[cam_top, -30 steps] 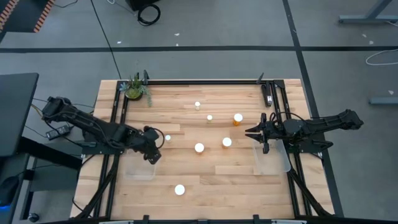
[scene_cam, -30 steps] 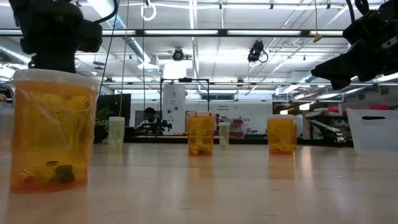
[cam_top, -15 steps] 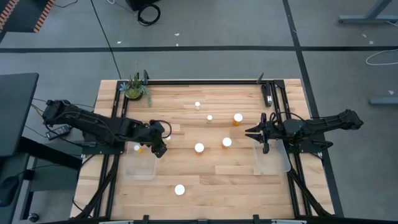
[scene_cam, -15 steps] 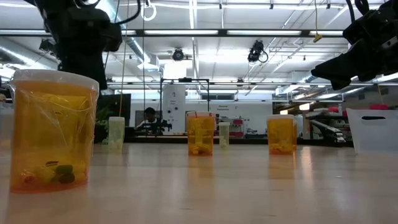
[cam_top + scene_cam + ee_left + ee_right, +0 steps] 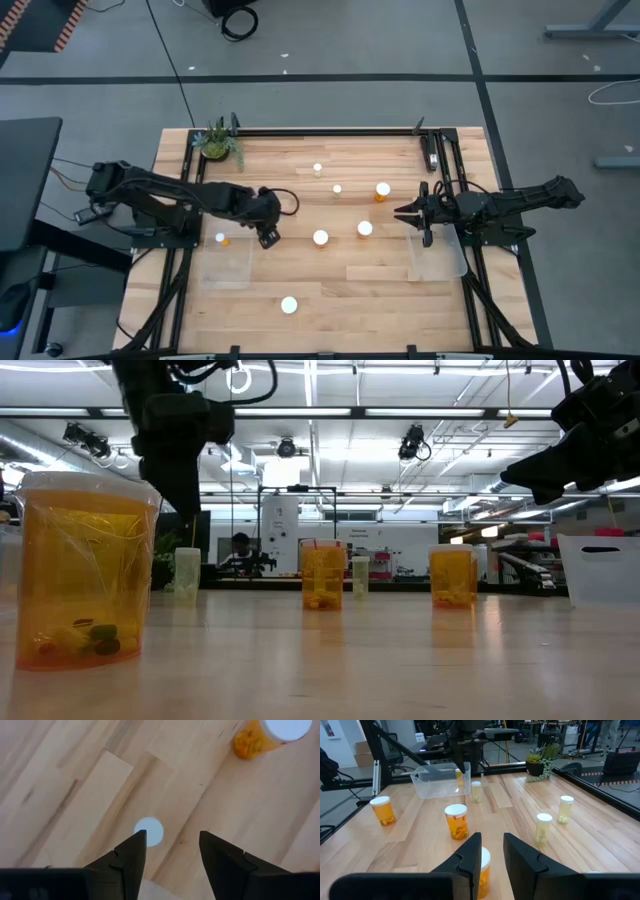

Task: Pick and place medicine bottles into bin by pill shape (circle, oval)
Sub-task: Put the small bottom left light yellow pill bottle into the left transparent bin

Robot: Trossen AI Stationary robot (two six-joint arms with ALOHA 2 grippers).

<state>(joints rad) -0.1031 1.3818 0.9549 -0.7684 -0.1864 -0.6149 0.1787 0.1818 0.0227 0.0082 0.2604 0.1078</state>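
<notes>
Fingers of left gripper spread, nothing held; one white round cap just beyond them on wood-plank table. Right gripper fingers apart, empty, w/ several cylindrical bottles ahead. Approx. seven medicine bottles total, some amber translucent; two clear plastic bins.

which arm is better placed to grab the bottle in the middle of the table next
Left. Its open end effector hovers just beside the middle bottle, having already dropped one in the left bin. The right end effector waits farther off, nearer another bottle.
</notes>
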